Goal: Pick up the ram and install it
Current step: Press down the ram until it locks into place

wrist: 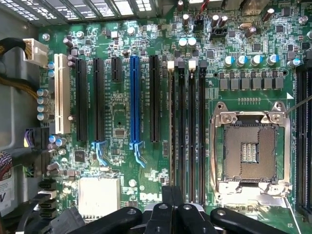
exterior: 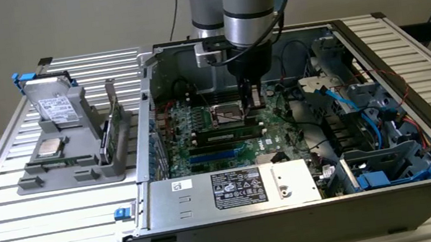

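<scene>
1. On the slatted table (exterior: pixel 9 204), the big open case (exterior: pixel 212 221) lies on its side with its inside facing up, so the arm can come straight down into it.
2. Beside it, on the exterior view's left, stands a grey fixture (exterior: pixel 64 172) that keeps spare parts upright and easy to grab.
3. Down inside the case, the motherboard (exterior: pixel 198 114) lies flat, with its long slots running side by side next to the bare processor socket (wrist: pixel 249 146).
4. Over the board hangs the gripper (exterior: pixel 253 100), low, close to the socket and just past the memory slots. Its fingers (wrist: pixel 168 195) are pinched fully together with nothing between them. From the wrist they line up with one of the slots, which looks like a stance for pushing, not for carrying.
5. And the ram (exterior: pixel 230 135)? It's standing on edge in a slot, chips and pale label facing out, near the fingertips. Whether they touch it, I can't tell.
</scene>
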Controlling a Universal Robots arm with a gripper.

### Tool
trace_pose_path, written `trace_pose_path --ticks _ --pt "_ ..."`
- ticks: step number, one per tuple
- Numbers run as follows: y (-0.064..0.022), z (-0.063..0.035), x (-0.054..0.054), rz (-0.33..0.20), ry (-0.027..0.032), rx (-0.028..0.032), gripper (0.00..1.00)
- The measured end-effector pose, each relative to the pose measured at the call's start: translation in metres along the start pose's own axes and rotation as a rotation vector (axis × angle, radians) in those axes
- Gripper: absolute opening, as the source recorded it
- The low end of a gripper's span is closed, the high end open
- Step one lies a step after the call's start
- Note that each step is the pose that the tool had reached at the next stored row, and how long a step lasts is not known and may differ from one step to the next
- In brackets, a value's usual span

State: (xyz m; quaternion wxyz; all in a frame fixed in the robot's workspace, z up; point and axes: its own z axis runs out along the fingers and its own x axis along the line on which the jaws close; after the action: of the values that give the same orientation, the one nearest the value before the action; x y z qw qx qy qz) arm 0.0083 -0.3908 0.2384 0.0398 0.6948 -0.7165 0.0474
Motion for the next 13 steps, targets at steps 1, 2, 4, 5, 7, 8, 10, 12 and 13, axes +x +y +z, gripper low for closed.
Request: trace_pose_path --ticks 1,2,4,5,7,8,10,12,13 --pt "0.0 0.0003 -0.0004 0.002 -0.0001 -0.0003 0.11" --pt "0.0 0.0007 -0.0004 0.002 -0.0002 -0.0003 0.11" --pt "0.0 0.0018 -0.0006 0.003 0.0013 -0.0004 0.11" --pt "0.0 0.0024 -0.0007 0.003 0.0026 -0.0004 0.11" --pt "0.0 0.0032 -0.0008 0.003 0.0038 -0.0003 0.11" --pt "0.0 0.0036 -0.001 0.003 0.004 -0.0002 0.11" --pt "0.0001 0.0045 -0.0013 0.003 0.0043 0.0005 0.11" --pt "0.0006 0.0052 -0.0018 0.003 0.007 0.0025 0.11" --pt "0.0007 0.0055 -0.002 0.003 0.0095 0.0035 0.11"
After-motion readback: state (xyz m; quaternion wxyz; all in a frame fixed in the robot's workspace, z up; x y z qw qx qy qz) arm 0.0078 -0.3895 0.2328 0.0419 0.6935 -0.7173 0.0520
